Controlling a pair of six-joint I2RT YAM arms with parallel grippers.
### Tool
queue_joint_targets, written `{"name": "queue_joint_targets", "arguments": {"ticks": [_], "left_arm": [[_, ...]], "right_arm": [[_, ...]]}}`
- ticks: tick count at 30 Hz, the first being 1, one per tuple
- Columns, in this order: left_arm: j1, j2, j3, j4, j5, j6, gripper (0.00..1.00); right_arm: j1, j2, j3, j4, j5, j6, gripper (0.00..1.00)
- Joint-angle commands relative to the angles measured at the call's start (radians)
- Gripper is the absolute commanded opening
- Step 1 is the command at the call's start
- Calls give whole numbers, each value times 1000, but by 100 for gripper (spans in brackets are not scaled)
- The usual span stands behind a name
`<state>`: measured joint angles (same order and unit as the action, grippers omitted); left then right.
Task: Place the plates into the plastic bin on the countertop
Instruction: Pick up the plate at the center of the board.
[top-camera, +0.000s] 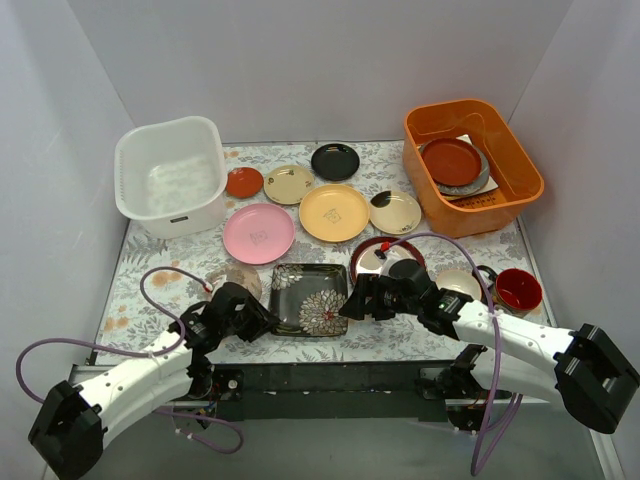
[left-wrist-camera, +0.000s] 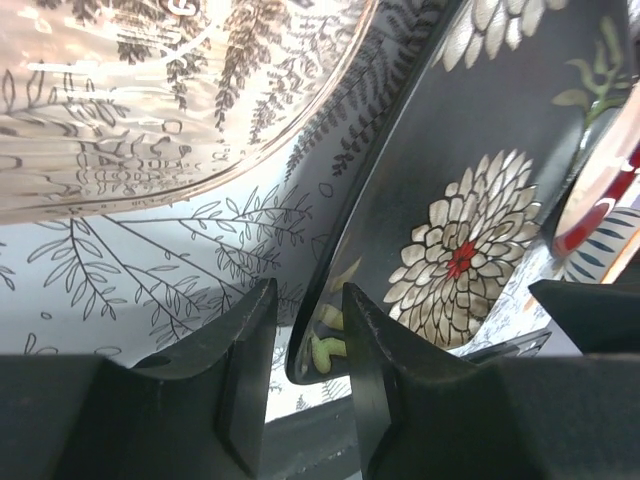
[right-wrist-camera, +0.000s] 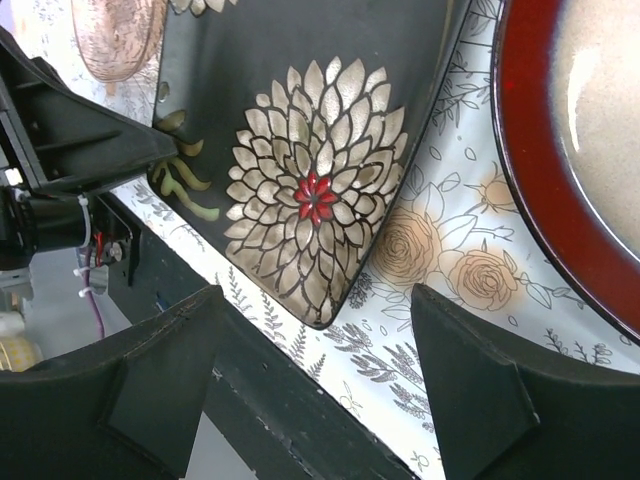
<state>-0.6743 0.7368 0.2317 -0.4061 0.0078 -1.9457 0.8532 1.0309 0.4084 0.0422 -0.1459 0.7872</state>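
The dark square floral plate (top-camera: 310, 298) (left-wrist-camera: 470, 230) (right-wrist-camera: 310, 180) lies near the front of the countertop (top-camera: 150, 270). My left gripper (top-camera: 268, 322) (left-wrist-camera: 307, 290) straddles its left near corner. One finger rests on the plate's inner face and a sliver of gap shows at the other, so it is part open. To the plate's right my right gripper (top-camera: 360, 300) (right-wrist-camera: 318, 295) hovers wide open and empty over its near right corner. Pink (top-camera: 258, 233), yellow (top-camera: 333, 212), beige (top-camera: 289, 184), black (top-camera: 335, 161) and orange-red (top-camera: 244, 182) plates lie behind. The plastic bin (top-camera: 185, 215) stands back left, empty.
A red-rimmed plate (top-camera: 372, 252) (right-wrist-camera: 590, 150) sits partly under my right arm. A brownish translucent plate (top-camera: 238, 275) (left-wrist-camera: 150, 100) lies by my left gripper. An orange tub (top-camera: 520, 165) holding dishes stands back right. A red mug (top-camera: 518, 288) and a cream plate (top-camera: 395, 212) lie to the right.
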Motion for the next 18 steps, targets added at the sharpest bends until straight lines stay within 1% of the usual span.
{"name": "queue_joint_targets", "arguments": {"ticks": [1,3,5,7,8,13,14,18], "left_arm": [[-16,-60,-37,55,-69,-9,32],[-19,-60,-60,95,-72,-6,32],[-24,-28,-68,153,-68,2,32],[-30,10,-74,196,-66,8,32],[-37,53,-72,226,-66,8,32],[-67,156,-66,291,-86,4,31],[-73,179,-69,309,-88,1,21],[-96,200,-89,325,-104,-15,0]], "right_arm": [[4,-3,-17,74,-14,14,83],[4,-3,-22,81,-15,17,82],[4,0,-25,85,-18,18,82],[4,3,-28,87,-23,17,81],[4,3,-29,93,-24,17,81],[4,-2,-34,97,-32,17,82],[4,-3,-37,99,-31,15,81],[4,0,-43,105,-34,15,82]]}}
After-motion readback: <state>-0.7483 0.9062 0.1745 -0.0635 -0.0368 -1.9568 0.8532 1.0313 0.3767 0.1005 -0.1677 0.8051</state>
